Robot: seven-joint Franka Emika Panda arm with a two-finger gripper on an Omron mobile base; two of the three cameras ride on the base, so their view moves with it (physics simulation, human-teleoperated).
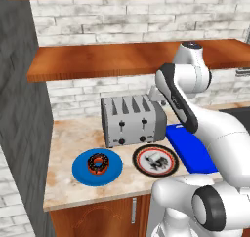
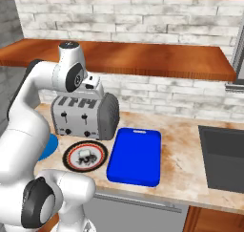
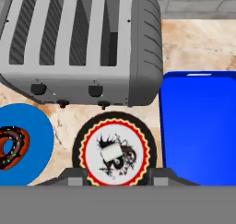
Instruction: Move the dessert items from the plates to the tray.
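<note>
Hand view: white piece [image 3: 112, 152] on patterned plate, below open fingertips [image 3: 76, 178].

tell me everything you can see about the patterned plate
The patterned plate is round and flat, glossy like ceramic, white with a black rim, a red ring, a thin yellow ring and a black centre pattern. It lies level on the marble counter, in front of the toaster, between the blue plate and the blue tray, touching neither. A small white piece sits on its centre.

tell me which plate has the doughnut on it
The plain blue plate, left of the toaster's front, holds the doughnut; the black-rimmed patterned plate carries a small white piece.
</note>
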